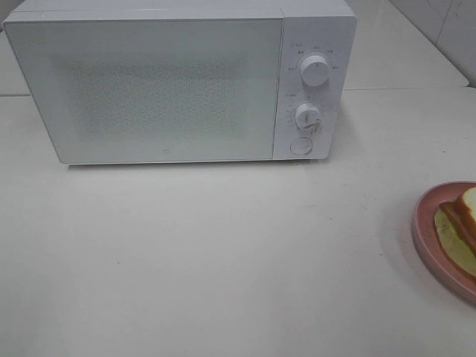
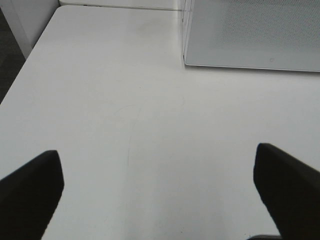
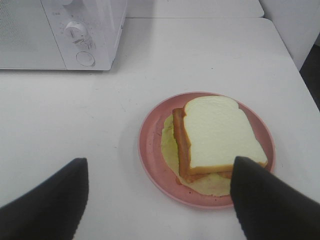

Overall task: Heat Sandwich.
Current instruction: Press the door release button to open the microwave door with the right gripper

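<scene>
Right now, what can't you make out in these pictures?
High view: the sandwich and pink plate are cut off by the right edge.
Microwave inside, all views: hidden behind its dotted door.
Dial markings, high view: too small to read.

The microwave has a white casing that looks like smooth plastic with a faint satin sheen. Its door is smooth and lightly glossy, with a fine speckled dot pattern. The knobs look like smooth white plastic. The tabletop is white, smooth and matt, with a few thin scuffs. The plate is pink and smooth with a soft sheen. The sandwich has soft, matt, porous bread. The left fingers and right fingers are black and matt.
</scene>
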{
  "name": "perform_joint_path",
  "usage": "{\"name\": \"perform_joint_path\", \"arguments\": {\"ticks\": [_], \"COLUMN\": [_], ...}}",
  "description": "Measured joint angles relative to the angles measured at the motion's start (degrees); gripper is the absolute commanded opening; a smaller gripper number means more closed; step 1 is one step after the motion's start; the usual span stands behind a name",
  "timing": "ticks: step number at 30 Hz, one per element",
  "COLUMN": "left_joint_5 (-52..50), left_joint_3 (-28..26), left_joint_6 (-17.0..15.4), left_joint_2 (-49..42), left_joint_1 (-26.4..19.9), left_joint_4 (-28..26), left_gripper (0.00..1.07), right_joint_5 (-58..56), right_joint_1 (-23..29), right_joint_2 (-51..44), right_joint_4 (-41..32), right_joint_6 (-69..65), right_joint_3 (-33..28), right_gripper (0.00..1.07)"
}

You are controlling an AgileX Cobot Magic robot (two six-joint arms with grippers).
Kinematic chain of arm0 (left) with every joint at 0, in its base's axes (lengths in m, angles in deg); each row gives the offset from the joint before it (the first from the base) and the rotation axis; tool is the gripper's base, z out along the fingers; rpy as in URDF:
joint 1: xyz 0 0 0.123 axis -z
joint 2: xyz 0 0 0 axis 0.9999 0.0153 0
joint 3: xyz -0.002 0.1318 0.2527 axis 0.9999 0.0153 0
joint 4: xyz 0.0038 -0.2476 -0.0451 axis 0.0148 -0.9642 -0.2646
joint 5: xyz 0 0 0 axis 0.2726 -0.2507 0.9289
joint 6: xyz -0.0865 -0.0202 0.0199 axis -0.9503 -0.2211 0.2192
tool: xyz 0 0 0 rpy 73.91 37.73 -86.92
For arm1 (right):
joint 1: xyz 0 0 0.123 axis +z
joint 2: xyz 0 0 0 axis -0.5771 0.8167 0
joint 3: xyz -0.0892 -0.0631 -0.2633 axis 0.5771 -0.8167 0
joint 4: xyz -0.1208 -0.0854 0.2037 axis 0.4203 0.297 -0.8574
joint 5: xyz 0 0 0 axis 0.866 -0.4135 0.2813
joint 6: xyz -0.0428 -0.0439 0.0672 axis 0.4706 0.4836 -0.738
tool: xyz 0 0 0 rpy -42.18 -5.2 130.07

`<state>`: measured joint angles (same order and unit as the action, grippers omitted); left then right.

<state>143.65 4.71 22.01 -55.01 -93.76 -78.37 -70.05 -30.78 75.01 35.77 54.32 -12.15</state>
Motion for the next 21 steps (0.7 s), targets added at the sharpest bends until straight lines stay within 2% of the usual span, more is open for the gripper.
{"name": "perform_joint_path", "arguments": {"ticks": [16, 21], "left_joint_5": [0.0, 0.0], "left_joint_3": [0.0, 0.0], "left_joint_6": [0.0, 0.0], "left_joint_2": [0.0, 0.0], "left_joint_1": [0.0, 0.0], "left_joint_4": [0.0, 0.0], "left_gripper": [0.98, 0.98], "right_joint_5": [0.0, 0.1], "right_joint_1": [0.0, 0.0], "right_joint_2": [0.0, 0.0], "right_joint_4": [0.0, 0.0], "right_joint_6": [0.0, 0.0], "right_joint_3": [0.0, 0.1], "right_gripper": [0.75, 0.79]}}
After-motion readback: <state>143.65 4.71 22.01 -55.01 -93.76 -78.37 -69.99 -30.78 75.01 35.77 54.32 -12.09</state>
